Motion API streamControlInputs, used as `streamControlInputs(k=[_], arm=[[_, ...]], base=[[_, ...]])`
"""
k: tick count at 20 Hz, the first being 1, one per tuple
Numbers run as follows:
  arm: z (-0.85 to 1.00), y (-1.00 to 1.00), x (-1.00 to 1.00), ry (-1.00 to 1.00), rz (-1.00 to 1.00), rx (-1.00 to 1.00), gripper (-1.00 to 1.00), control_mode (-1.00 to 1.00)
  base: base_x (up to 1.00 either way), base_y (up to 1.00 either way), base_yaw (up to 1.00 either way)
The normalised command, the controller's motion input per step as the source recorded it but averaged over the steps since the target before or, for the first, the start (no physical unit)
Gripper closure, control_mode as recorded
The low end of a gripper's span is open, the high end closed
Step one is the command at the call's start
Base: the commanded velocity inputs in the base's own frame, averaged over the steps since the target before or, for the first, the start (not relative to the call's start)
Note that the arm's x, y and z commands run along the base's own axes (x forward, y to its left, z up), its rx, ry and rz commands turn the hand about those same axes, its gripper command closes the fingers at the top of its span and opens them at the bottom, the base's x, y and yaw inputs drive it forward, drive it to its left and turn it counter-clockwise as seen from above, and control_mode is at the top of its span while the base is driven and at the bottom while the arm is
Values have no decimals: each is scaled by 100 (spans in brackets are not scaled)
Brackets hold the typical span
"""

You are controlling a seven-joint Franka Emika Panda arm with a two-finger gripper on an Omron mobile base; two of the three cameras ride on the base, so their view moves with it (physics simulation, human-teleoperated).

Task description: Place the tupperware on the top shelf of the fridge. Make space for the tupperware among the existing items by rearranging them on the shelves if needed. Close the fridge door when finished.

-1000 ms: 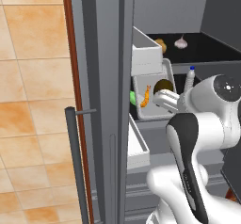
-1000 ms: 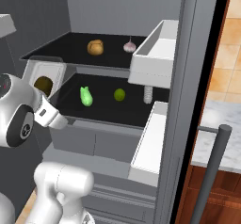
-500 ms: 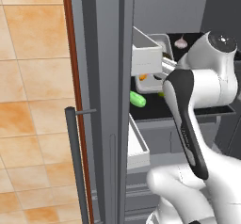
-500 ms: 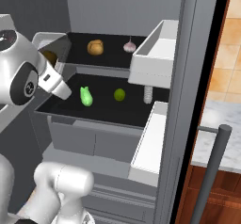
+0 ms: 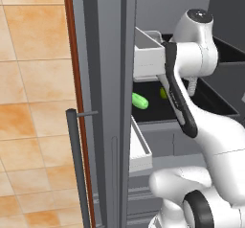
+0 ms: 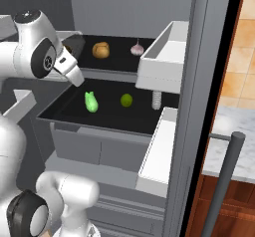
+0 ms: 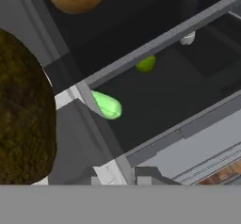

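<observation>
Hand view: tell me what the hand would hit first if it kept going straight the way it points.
Most likely the green vegetable on the lower shelf, just past the front edge of the top shelf. Depth is unclear, so the tupperware in the hand might clip that edge first.

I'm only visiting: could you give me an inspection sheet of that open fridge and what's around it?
Surface: top shelf, black, carries a potato and garlic.
Job's things: tupperware with a brown lump, held near the top shelf's left end; fridge doors open.
Clutter: lower shelf holds a green vegetable, a lime-green ball and a bottle partly behind a door bin.
Fingers: shut on the tupperware.
Cables: nothing seen.
Surroundings: tiled wall, bar handle.
</observation>
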Motion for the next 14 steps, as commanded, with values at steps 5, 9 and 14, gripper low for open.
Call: streamControlInputs(k=[5, 9, 14], arm=[[7, 28, 99, 8, -5, 0, 100, -100], [16, 8, 99, 8, -3, 0, 100, -100], [3, 2, 94, 13, -2, 3, 100, -100]], base=[[0, 0, 0], [0, 0, 0], [0, 0, 0]])
